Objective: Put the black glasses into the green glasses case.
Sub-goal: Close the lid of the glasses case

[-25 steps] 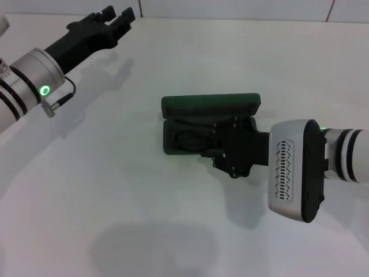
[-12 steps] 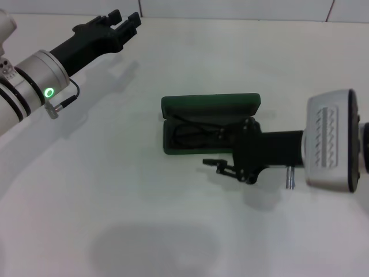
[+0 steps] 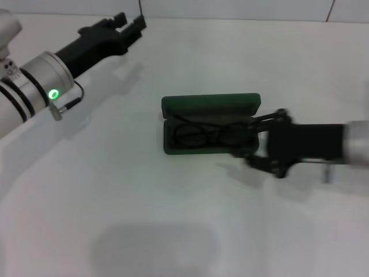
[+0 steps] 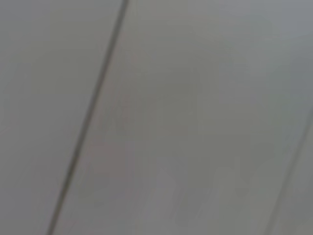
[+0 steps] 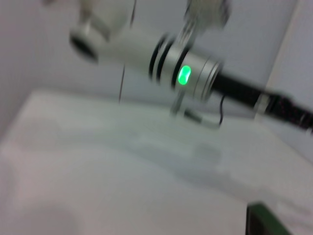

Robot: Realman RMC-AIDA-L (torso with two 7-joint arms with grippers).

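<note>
The green glasses case [image 3: 210, 105] lies open in the middle of the white table, its lid standing up at the far side. The black glasses [image 3: 207, 136] lie inside its dark tray. My right gripper [image 3: 250, 140] is at the case's right end, low over the table, open and empty, with its fingers spread. A corner of the case shows in the right wrist view [image 5: 266, 220]. My left gripper [image 3: 131, 23] is raised at the far left, well away from the case, open and empty.
The white table [image 3: 173, 231] stretches around the case, with a wall along its far edge. The right wrist view shows my left arm [image 5: 190, 73] with its green light above the table. The left wrist view shows only a grey surface.
My right gripper has drawn back to the right, off the case, leaving the glasses uncovered in the tray. My left gripper has drifted slightly to the right.
</note>
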